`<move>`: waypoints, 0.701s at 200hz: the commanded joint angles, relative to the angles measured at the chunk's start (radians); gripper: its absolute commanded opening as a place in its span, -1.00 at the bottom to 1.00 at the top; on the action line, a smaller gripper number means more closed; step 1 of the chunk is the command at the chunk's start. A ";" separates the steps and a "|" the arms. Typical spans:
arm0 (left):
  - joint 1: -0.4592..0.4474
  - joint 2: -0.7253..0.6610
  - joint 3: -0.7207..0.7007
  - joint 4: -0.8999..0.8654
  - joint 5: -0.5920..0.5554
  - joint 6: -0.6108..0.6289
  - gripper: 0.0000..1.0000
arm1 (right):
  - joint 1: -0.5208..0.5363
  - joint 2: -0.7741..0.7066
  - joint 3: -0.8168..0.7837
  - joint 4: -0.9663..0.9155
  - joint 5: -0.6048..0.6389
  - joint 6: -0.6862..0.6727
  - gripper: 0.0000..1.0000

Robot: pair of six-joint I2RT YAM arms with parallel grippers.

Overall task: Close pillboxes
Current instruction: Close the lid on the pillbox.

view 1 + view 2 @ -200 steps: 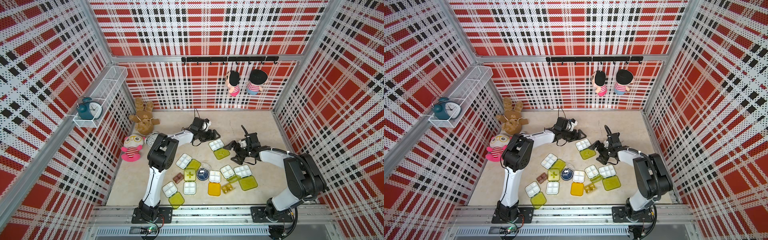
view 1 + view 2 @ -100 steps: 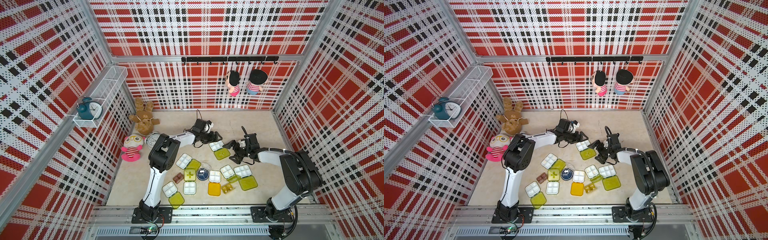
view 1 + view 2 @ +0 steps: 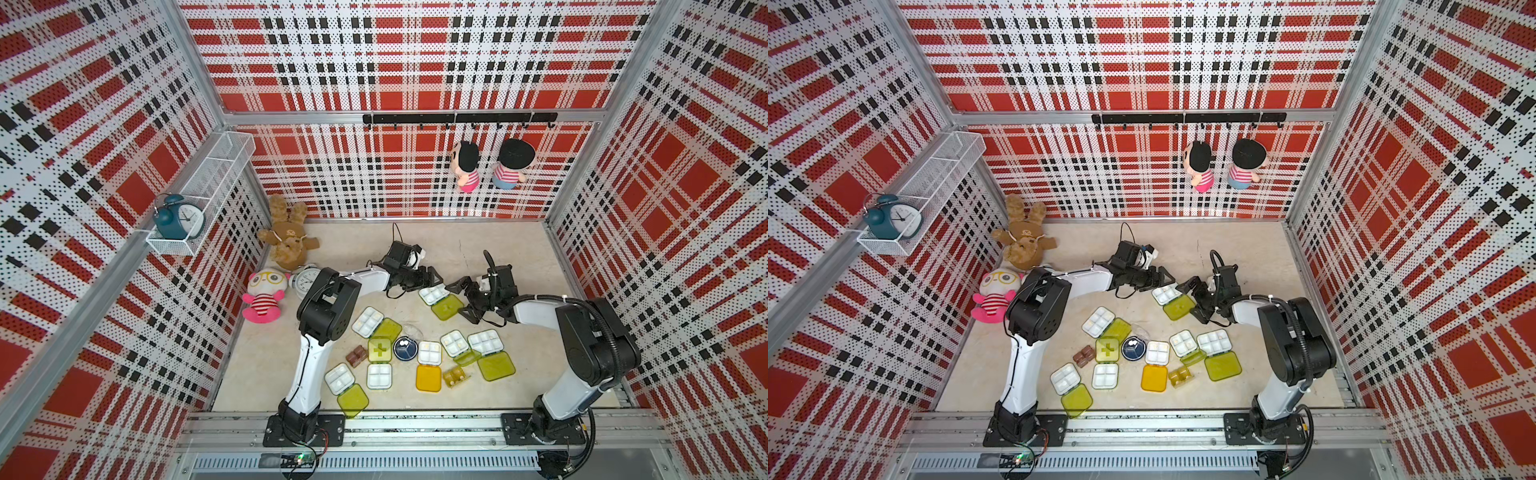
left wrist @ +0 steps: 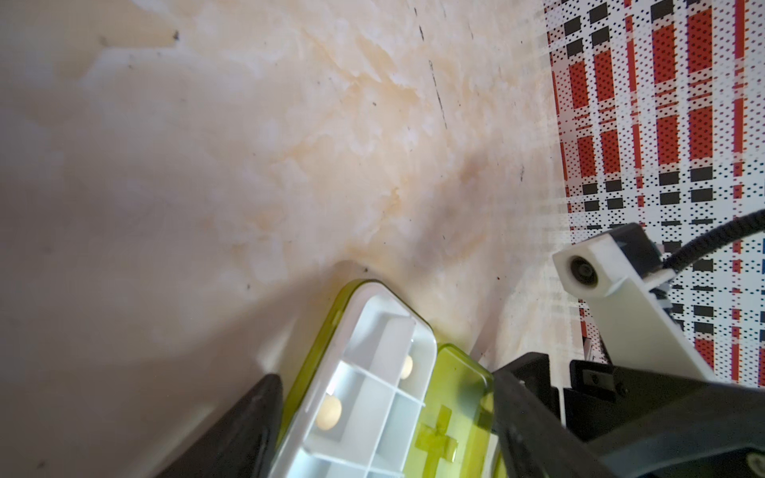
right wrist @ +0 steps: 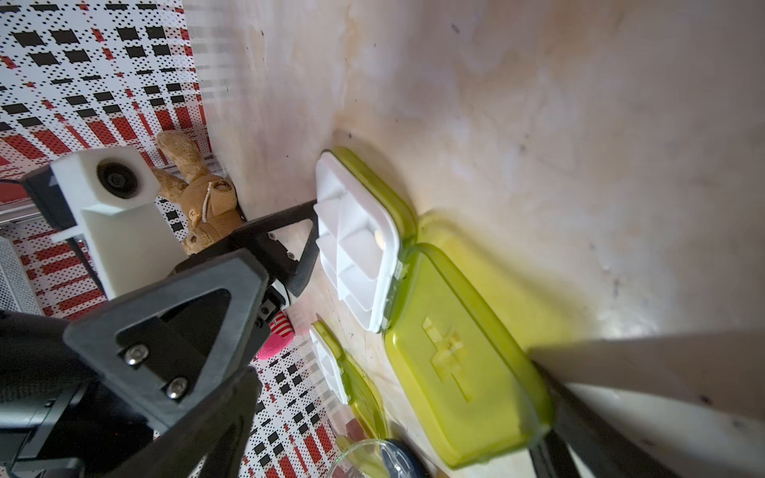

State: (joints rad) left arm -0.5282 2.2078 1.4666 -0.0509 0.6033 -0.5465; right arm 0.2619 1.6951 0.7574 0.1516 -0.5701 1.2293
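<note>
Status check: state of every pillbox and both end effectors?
Far pillbox, open.
Left end effector, open, at its tray.
Right end effector, open, by its lid.
Orange pillbox, open.
Lime pillboxes, open.
Cross-topped pillbox, open.
Its white tray, uncovered.
Navy pillbox, unclear.
Brown pillbox, unclear.
Amber pillbox, unclear.

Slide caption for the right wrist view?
Open pillbox on the table: white tray holding a pill, lime lid lying open.
</note>
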 commanded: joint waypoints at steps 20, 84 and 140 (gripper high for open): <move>0.020 -0.031 -0.028 0.009 0.015 -0.007 0.62 | 0.006 0.017 0.025 0.041 0.023 0.004 1.00; 0.044 -0.041 -0.034 0.010 0.014 -0.011 0.60 | 0.004 0.023 0.039 0.075 0.027 0.008 1.00; 0.054 -0.049 -0.051 0.032 0.026 -0.020 0.59 | 0.005 0.011 0.033 0.099 0.040 0.019 1.00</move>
State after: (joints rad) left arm -0.4835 2.1983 1.4372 -0.0319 0.6216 -0.5591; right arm 0.2619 1.7035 0.7769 0.2150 -0.5522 1.2308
